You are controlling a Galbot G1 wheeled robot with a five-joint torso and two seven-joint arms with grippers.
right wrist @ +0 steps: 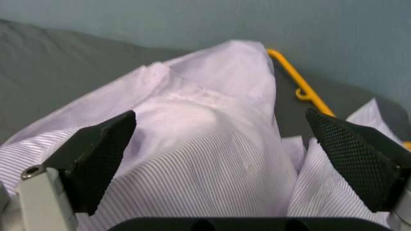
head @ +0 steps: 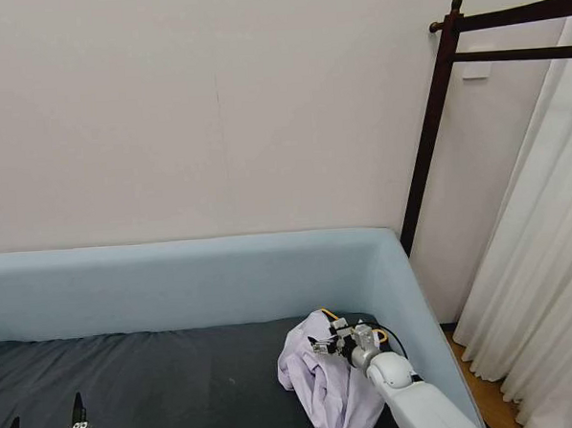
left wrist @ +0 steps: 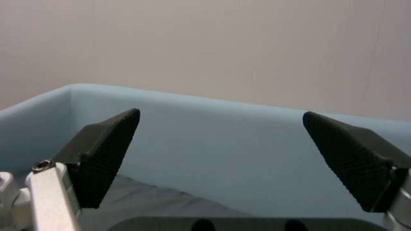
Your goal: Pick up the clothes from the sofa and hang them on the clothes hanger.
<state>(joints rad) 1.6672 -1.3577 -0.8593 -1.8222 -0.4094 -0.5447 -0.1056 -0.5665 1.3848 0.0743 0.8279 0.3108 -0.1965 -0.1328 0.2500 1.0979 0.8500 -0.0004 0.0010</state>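
Right gripper gapes over lilac shirt; left gripper idles agape above sofa; pinching 1 loose fold risks slipping.

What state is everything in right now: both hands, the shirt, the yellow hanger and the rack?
Right hand: open, poised over the shirt, nothing gripped.
Left hand: open, empty, low over the sofa seat.
Shirt: crumpled in a heap at the sofa's right end.
Yellow hanger: lying on the seat, partly under the shirt.
Clothes rack: upright beyond the sofa, visible rails bare.
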